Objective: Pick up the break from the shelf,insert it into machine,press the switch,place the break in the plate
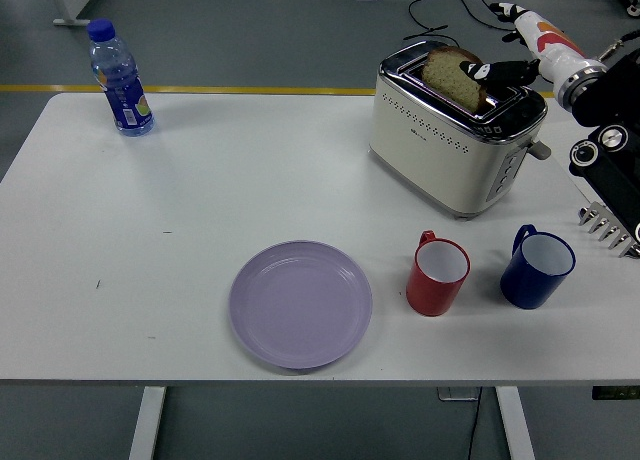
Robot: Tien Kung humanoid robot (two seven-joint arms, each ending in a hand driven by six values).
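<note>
Nearest me on the white table (150,230) lay a lilac plate (301,303), bare and round; just to its right stood a red mug (438,276) with its handle turned away from me, and right of that a blue mug (537,268), handle at its upper left; both showed white insides. At the right edge a pale pronged rack (608,225) was cut off by the frame, so I saw only its tips.

Farther back sat the cream and chrome toaster (455,130), its long axis running from upper left to lower right; the slice of bread (453,75) stood upright in the slot, its broad face toward me and its length along the slot, the lower part hidden inside the machine; it was pale, porous crumb under a brown domed crust.

The right hand (525,45) reached in from the right over the toaster's far end; one dark fingertip touched the bread's right edge, another finger pointed up and away; I could not tell whether the slice was pinched, since the rest of the fingers were hard to make out. The arm (605,120) behind it was partly out of frame.

At the far left corner stood a blue-capped water bottle (120,78).
</note>
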